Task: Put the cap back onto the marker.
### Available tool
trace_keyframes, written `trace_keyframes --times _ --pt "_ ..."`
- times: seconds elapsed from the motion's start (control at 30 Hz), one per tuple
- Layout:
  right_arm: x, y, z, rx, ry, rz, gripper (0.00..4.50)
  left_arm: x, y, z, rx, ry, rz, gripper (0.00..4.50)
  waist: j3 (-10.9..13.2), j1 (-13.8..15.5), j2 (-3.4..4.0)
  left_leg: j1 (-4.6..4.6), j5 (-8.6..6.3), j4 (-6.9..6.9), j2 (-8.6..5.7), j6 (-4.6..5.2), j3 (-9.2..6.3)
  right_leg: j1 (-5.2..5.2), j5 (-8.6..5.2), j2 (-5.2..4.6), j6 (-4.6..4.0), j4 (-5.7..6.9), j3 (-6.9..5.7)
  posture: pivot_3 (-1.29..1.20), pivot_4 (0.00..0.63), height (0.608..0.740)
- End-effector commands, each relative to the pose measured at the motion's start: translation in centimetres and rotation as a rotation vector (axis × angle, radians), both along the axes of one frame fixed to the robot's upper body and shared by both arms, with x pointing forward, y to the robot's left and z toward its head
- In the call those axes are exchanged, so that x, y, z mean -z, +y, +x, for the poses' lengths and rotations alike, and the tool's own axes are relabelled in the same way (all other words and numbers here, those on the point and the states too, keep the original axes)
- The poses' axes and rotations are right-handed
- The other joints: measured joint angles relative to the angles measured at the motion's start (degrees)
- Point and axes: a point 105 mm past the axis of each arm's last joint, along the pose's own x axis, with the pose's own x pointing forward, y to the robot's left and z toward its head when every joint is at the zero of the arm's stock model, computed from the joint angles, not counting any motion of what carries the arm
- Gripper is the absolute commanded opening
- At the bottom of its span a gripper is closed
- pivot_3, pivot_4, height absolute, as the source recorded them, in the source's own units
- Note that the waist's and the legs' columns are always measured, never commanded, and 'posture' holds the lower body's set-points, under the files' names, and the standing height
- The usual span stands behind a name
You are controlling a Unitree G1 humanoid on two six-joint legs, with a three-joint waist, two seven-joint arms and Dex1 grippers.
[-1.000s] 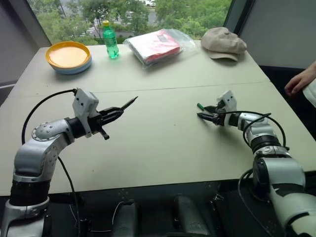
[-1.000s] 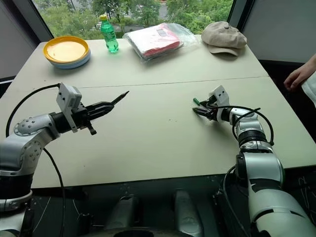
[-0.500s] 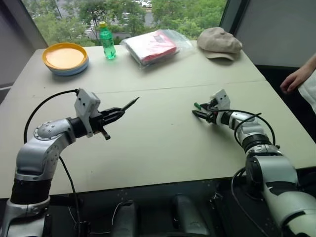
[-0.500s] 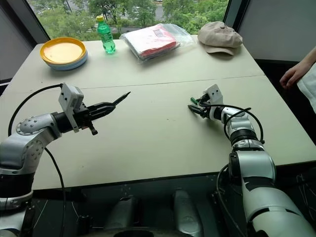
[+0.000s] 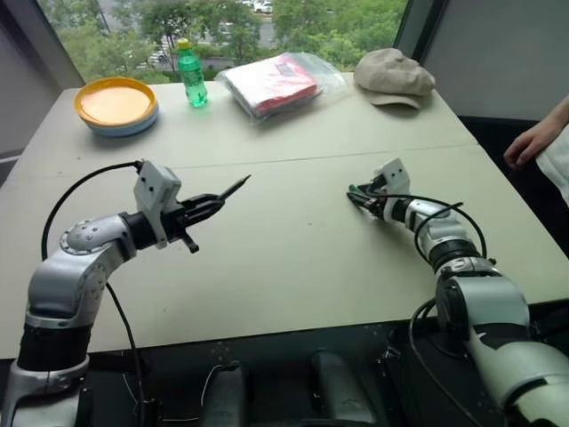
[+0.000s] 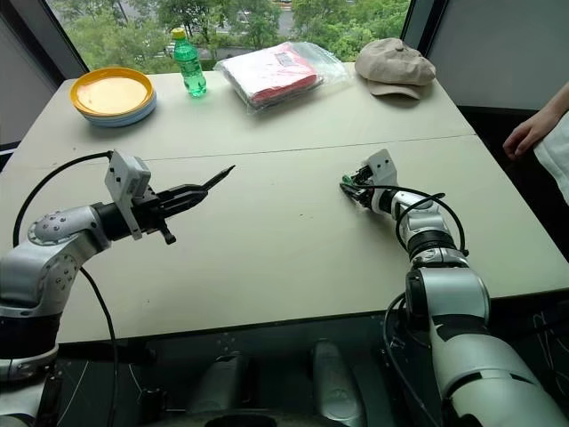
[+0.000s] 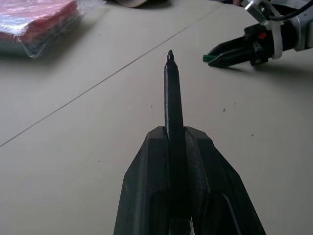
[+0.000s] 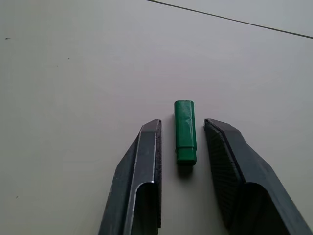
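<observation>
The tiny bright green cylindrical plastic cap (image 8: 185, 131) lay on the beige table (image 8: 73, 73) between the right claw's (image 8: 183, 124) spread fingers, untouched, while the left claw (image 7: 177, 132) pinched the thin dark marker (image 7: 171, 88) aloft, so gripping, lifting and capping seemingly remained.

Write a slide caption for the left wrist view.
The left gripper, jaws shut, holds the marker, tip aimed over the table toward the seam, with the cap at the right gripper off to the right.
</observation>
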Motion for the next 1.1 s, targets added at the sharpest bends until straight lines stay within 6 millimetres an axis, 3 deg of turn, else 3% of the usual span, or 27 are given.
trace_keyframes --times 0.03,0.23,0.37,0.53,0.67,0.9,1.1 --pt "0.9 0.3 -0.4 -0.032 0.034 -0.027 0.03 -1.1 0.4 -0.2 -0.007 -0.046 0.010 0.00 0.00 0.01 0.00 0.00 0.00 0.00 0.00 0.00 0.00 0.00 0.00 0.00 0.00 0.00 0.00 0.00 0.150 0.740" --pt "0.5 1.0 -0.6 -0.109 0.000 -0.083 0.03 -0.7 0.1 0.0 0.022 -0.045 0.007 0.00 0.00 0.02 0.00 -0.01 0.00 0.00 0.00 0.00 0.00 0.00 0.00 -0.01 0.00 0.00 0.00 0.00 0.150 0.740" --pt "-2.1 3.3 -1.3 -0.355 -0.127 -0.234 0.03 -0.1 -0.7 -0.1 0.128 -0.040 0.026 0.00 0.02 0.00 0.03 -0.03 0.00 0.00 0.00 0.00 0.02 -0.05 0.00 0.00 0.00 -0.01 0.00 0.00 0.150 0.740" --pt "-5.7 5.1 -2.5 -0.563 -0.219 -0.303 0.03 0.5 -0.3 0.3 0.250 -0.078 0.152 0.00 0.06 0.16 0.07 -0.13 0.00 -0.01 0.00 0.00 0.02 -0.18 0.00 0.00 0.01 0.01 -0.01 0.00 0.150 0.740" --pt "-7.7 6.9 -4.6 -0.759 -0.264 -0.392 0.03 0.8 0.2 1.3 0.320 -0.122 0.257 0.00 0.07 0.67 0.08 -0.16 0.00 -0.01 -0.02 0.00 0.04 -0.19 0.00 -0.04 0.01 -0.03 -0.02 0.00 0.150 0.740" --pt "-8.8 10.3 -7.8 -0.940 -0.278 -0.397 0.03 1.1 -0.4 3.0 0.388 -0.202 0.385 0.00 0.07 1.50 0.08 -0.19 -0.01 -0.02 -0.01 0.01 0.05 -0.23 0.00 -0.02 0.01 -0.04 -0.04 0.00 0.150 0.740" --pt "-8.9 12.1 -8.3 -0.972 -0.296 -0.384 0.03 0.7 -1.5 3.4 0.417 -0.246 0.398 0.00 0.07 1.68 0.06 -0.23 -0.01 0.00 -0.01 0.01 0.05 -0.23 0.00 -0.04 0.01 -0.04 -0.04 0.00 0.150 0.740"
